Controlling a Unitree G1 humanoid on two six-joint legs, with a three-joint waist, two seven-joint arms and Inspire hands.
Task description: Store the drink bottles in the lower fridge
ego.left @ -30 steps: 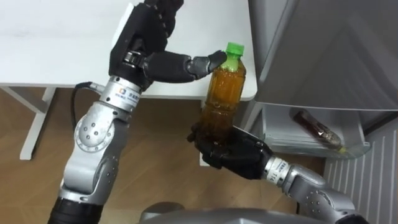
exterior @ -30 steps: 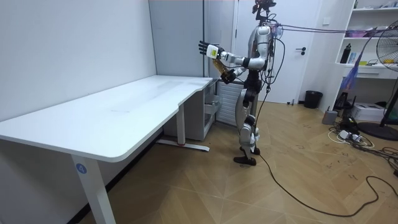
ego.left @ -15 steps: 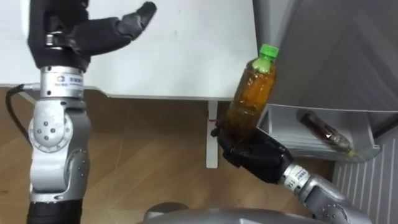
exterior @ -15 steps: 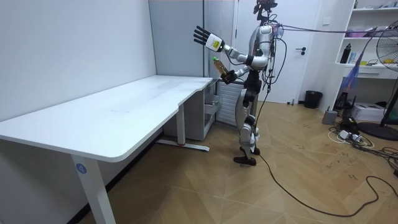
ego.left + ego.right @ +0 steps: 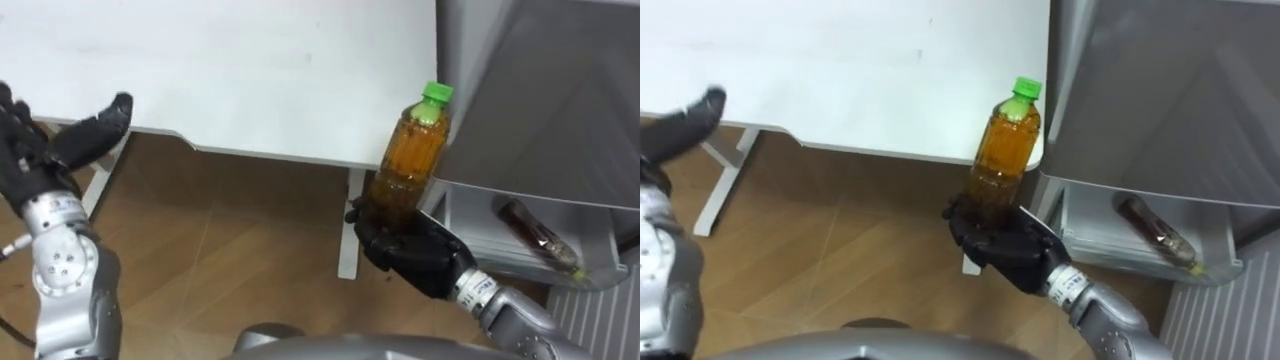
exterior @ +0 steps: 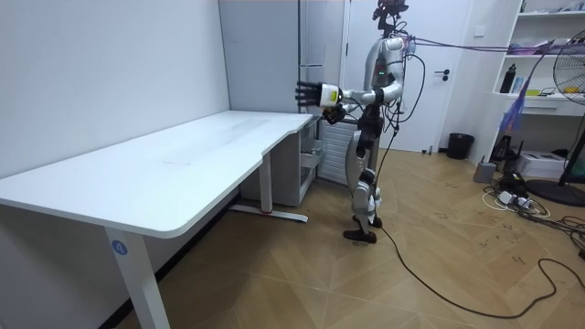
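Left hand [image 5: 40,155] off the cap and swung clear, fingers straight; right hand [image 5: 410,255] alone grips bottle [image 5: 408,165] by its base, fridge drawer [image 5: 470,218] just right, ready to load.

"What does your right hand [image 5: 405,250] have?"

"My fingers wrap the base of an amber bottle [image 5: 406,168], green cap [image 5: 436,93] up, leaning slightly, by the white table [image 5: 250,60] corner."

"And your left hand [image 5: 45,160]?"

"Raised at far left, fingers loose, empty."

"The fridge [image 5: 540,90]?"

"Grey, at right. Its clear shelf [image 5: 480,245] below holds a dark bottle [image 5: 535,235] lying down."
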